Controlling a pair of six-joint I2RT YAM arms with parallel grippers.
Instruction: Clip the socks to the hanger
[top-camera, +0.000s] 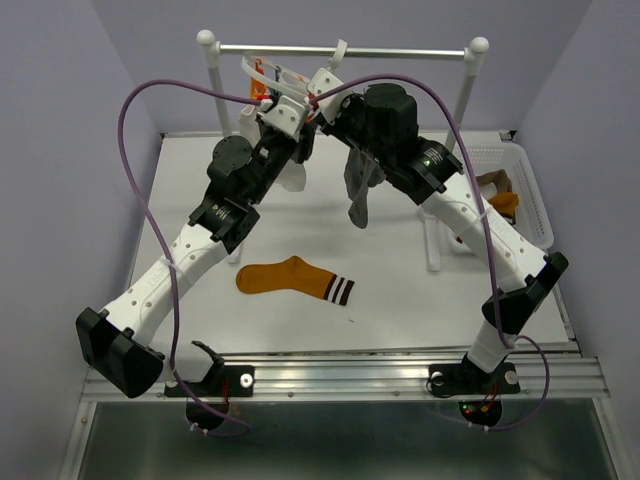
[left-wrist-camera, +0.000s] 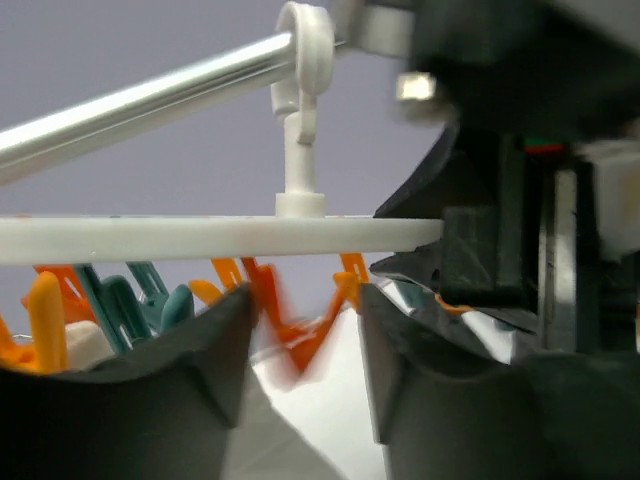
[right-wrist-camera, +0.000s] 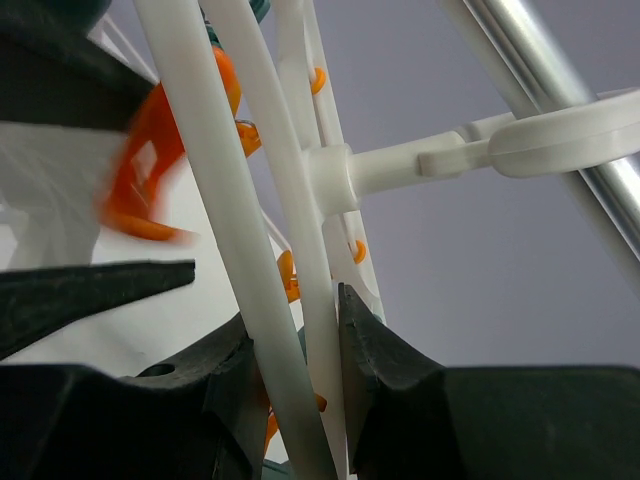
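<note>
The hanger (top-camera: 272, 78) hangs by its hook from the rail, a white frame (left-wrist-camera: 200, 237) with orange and teal clips. My left gripper (left-wrist-camera: 305, 310) sits just under the frame, open, with an orange clip (left-wrist-camera: 300, 345) between my fingers; white fabric (left-wrist-camera: 320, 400) lies below it. My right gripper (right-wrist-camera: 295, 320) is shut on the two white rings (right-wrist-camera: 215, 200) of the hanger. Both grippers meet at the hanger, left (top-camera: 285, 112) and right (top-camera: 330, 105). A grey sock (top-camera: 360, 190) and a white sock (top-camera: 292, 178) hang below them. A mustard-orange sock (top-camera: 290, 278) with a striped cuff lies flat on the table.
The metal rail (top-camera: 400, 52) spans two white ball-topped posts at the back. A white perforated basket (top-camera: 532, 205) at the right edge holds more socks (top-camera: 503, 200). Purple cables loop above both arms.
</note>
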